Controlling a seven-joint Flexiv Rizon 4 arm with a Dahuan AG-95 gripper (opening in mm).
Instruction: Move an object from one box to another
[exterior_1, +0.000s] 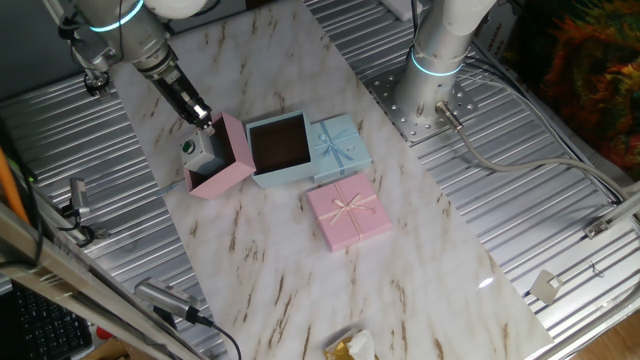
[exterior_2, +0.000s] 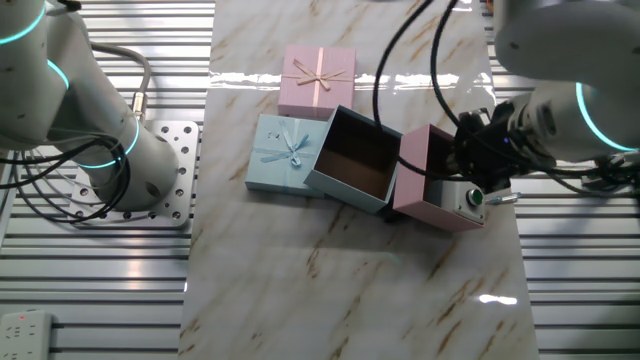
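Note:
The pink box (exterior_1: 228, 158) (exterior_2: 430, 175) stands tilted on the marble, one side lifted, against the open light blue box (exterior_1: 280, 148) (exterior_2: 355, 160). The small white object with a dark green round part (exterior_1: 195, 150) (exterior_2: 470, 200) sits at the pink box's outer edge, partly inside it. My gripper (exterior_1: 205, 125) (exterior_2: 482, 168) comes down from above, just beside the object. Its fingers look closed, though their tips are partly hidden. The blue box's brown inside holds nothing.
A flat light blue lid with a bow (exterior_1: 340, 143) (exterior_2: 285, 153) touches the blue box. A flat pink lid with a cream bow (exterior_1: 348, 210) (exterior_2: 318, 78) lies beside it. A second arm's base (exterior_1: 435, 70) (exterior_2: 120, 165) stands on the ribbed metal table.

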